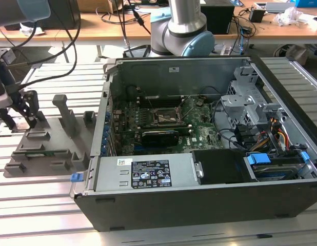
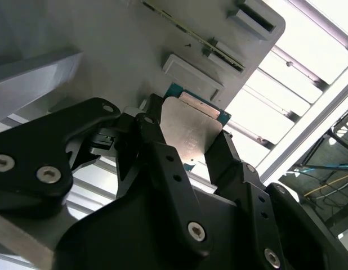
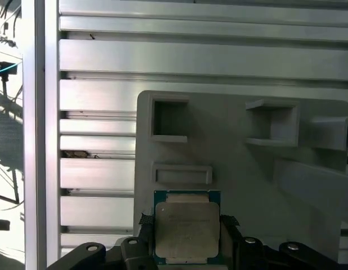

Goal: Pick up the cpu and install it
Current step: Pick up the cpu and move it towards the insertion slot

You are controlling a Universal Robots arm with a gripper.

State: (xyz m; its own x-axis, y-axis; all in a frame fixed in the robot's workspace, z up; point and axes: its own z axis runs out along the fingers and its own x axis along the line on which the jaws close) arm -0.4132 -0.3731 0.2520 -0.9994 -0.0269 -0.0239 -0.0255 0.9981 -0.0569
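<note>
Your open computer case [image 1: 199, 205] has a label [image 1: 151, 174] you can't read. On the exterior view's left, over the grey tray [image 1: 45, 154], hangs the gripper [image 1: 20, 122]. Its jaws are clamped on the cpu [image 3: 187, 228] by both side edges. The cpu's near edge shows between them.

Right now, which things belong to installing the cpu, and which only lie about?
Belong: black gripper; square silver-topped cpu it grips; grey plastic tray; black rectangular socket frame on the green motherboard.
Lying about: grey power supply; blue drive caddy; black cables on the wooden bench.
</note>
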